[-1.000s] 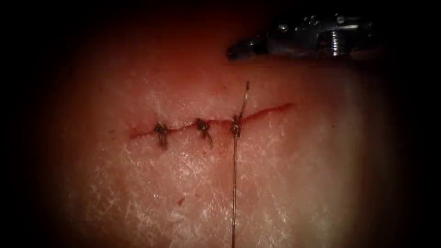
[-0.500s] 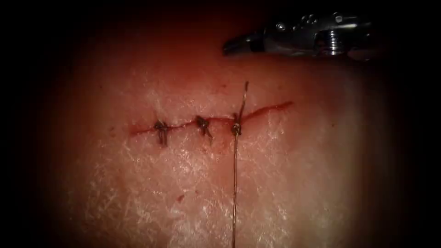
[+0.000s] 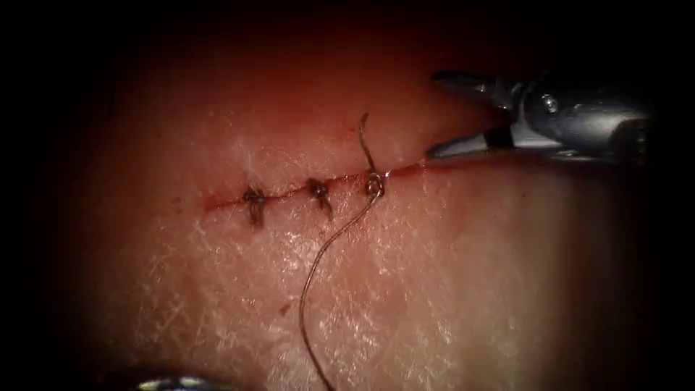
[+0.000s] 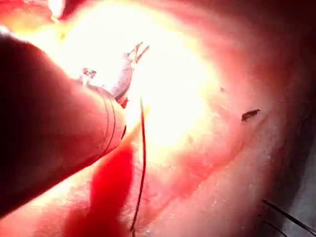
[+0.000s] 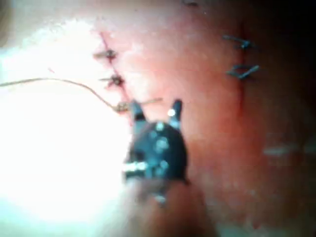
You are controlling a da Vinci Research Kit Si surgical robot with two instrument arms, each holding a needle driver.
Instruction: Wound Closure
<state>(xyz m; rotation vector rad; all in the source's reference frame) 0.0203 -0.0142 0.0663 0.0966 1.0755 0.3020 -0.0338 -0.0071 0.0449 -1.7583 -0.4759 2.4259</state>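
Observation:
The cut [image 3: 289, 194] runs across the tissue [image 3: 449, 289] with three knotted stitches [image 3: 317, 190] along it. From the rightmost knot [image 3: 374, 186] a long thread [image 3: 318, 261] curves slack down to the picture's lower edge, and a short tail [image 3: 365, 137] curls upward. My right tool [image 3: 434, 114] hovers by the cut's right end with its jaws wide open and nothing between them; its lower jaw lies just above the cut. It is also seen close to that knot [image 5: 123, 106] as the right tool [image 5: 157, 109]. A metal glint of my left tool [image 3: 174, 382] is at the lower edge; its tip [image 4: 137, 52] sits in glare beside the thread [image 4: 143, 148].
A red shadow falls on the tissue near the left tool's shaft. A second row of blue stitches [image 5: 242, 71] lies on the tissue beyond the right tool. The cut's right end [image 3: 409, 171] is unstitched.
The right tool came down toward the cut's right end and opened its jaws. The long thread went from taut and straight to a slack curve; the short tail bent. The left tool's glint appeared.

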